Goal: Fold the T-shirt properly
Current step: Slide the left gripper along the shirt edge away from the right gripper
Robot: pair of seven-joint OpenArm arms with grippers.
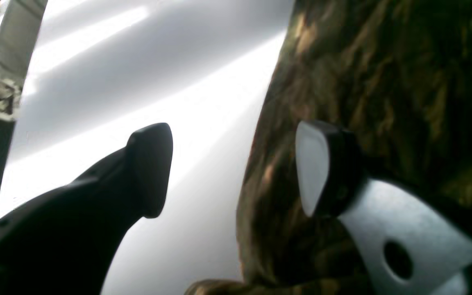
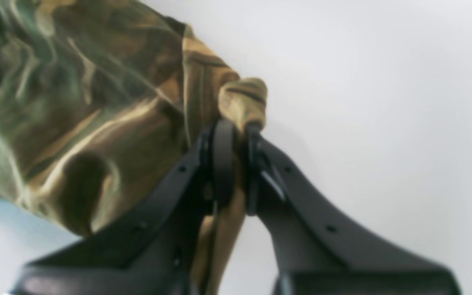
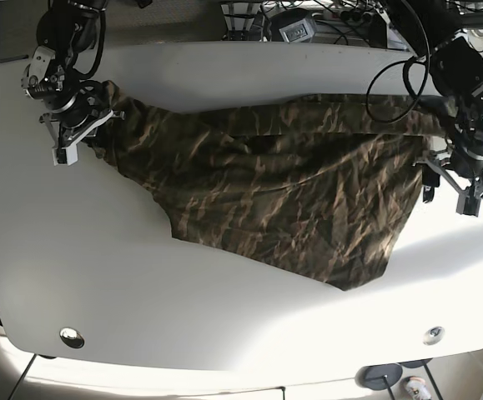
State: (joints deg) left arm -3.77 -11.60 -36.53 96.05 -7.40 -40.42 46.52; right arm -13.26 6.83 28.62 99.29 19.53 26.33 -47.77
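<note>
Across the table's middle: camouflage-patterned brown and green cotton T-shirt (image 3: 283, 200), spread wide but skewed, one corner drawn toward the far left corner of the white table (image 3: 183, 317), the hem sagging to a point toward the near edge.
Right claw (image 2: 236, 164): black plastic, pressed together on a bunched fold of the shirt's edge, cloth squeezed between the pads and hanging below them.
Left claw (image 1: 236, 168): spread wide, pinching nothing; one black finger over bare table, the other, with a pale pad on a silver bracket, over the shirt's edge near the right edge of the table.
Risk, uneven pull: only one corner held, so a lift now would probably drag the shirt diagonally and deepen the skew.
Risk, slip: thin bunch in the right claw may slide out under tension, judging by how little cloth shows above the pads.
Risk, missed grasp: left claw straddles the hem line; closing slightly off could catch one layer, or nothing.
Risk, snag: cables and fittings along the far edge lie near the stretched upper hem.
Fabric: soft, limp, heavily creased, matte; likely to hold wrinkles into any fold.
Table surface: smooth, glossy white, rounded corners, little friction to keep cloth in place.
</note>
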